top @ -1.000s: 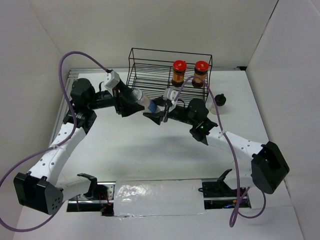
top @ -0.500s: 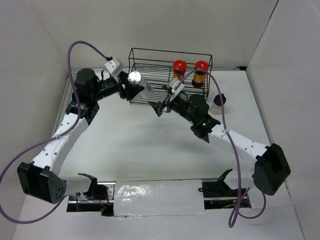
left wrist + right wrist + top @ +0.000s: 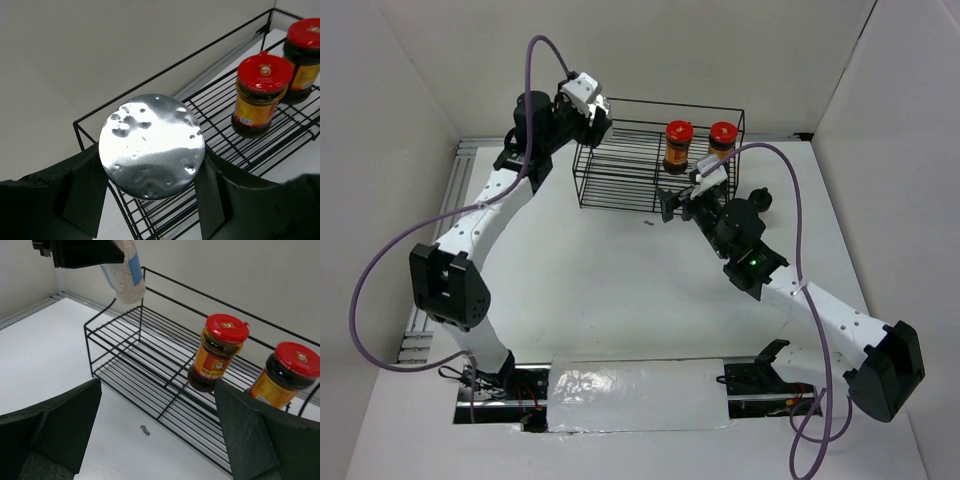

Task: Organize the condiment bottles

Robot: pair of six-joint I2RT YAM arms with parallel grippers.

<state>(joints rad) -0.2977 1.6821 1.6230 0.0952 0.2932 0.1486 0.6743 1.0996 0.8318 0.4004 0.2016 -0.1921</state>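
Item: whitish blue-labelled bottle (image 3: pixel 124 275), clamped in your left pincer (image 3: pixel 592 108) above the rear-left corner of the wire rack (image 3: pixel 620 172), held high, probably to clear the rim. Its long axis is near upright and slightly tilted. One rounded end points down at the shelf and a silvery disc faces the wrist camera; cap or base, hard to say. One red-capped bottle (image 3: pixel 678 146) and its twin (image 3: pixel 722 147) stand upright at the rack's right, leaving you the left side. Your right pincer (image 3: pixel 670 204) gapes wide, empty. The black-capped bottle (image 3: pixel 757 203) stands on the surface (image 3: pixel 600 290) beside the rack.
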